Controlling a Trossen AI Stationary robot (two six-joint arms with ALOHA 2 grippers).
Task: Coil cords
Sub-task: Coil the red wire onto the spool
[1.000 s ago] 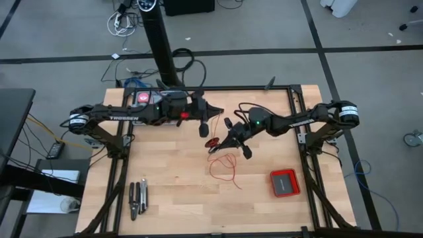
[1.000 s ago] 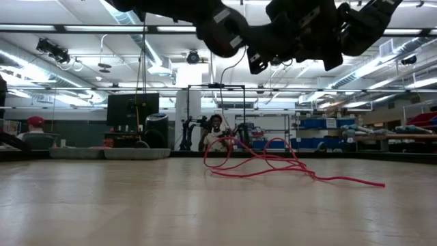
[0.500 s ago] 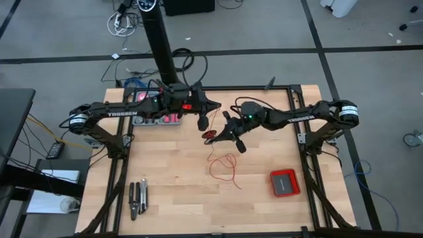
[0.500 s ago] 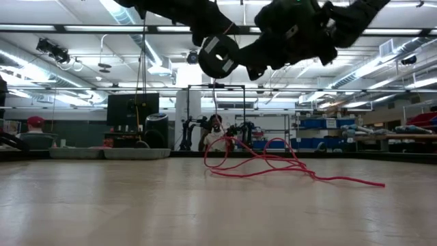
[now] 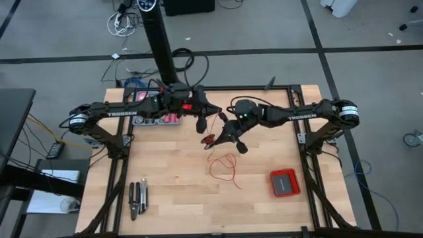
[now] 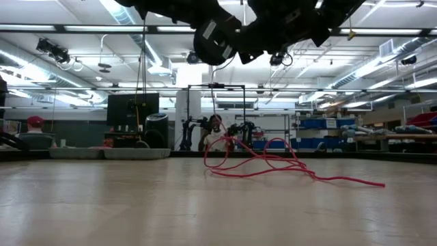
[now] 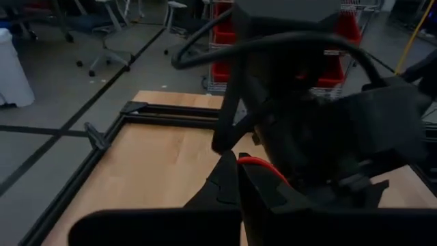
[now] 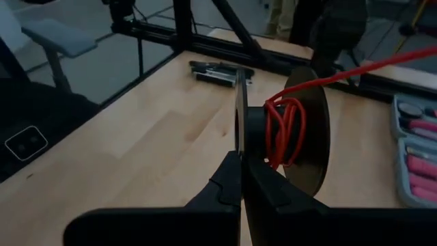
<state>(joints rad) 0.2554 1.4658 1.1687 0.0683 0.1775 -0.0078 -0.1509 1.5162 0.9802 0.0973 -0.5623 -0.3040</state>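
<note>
One red box | no lid | grey thing inside | beside loose red wire

A robotics workshop or lab is being shown: a wooden table is being framed by black rails, hand tools are being kept on it, and shelves with blue bins are being lit by ceiling strip lights.
</note>
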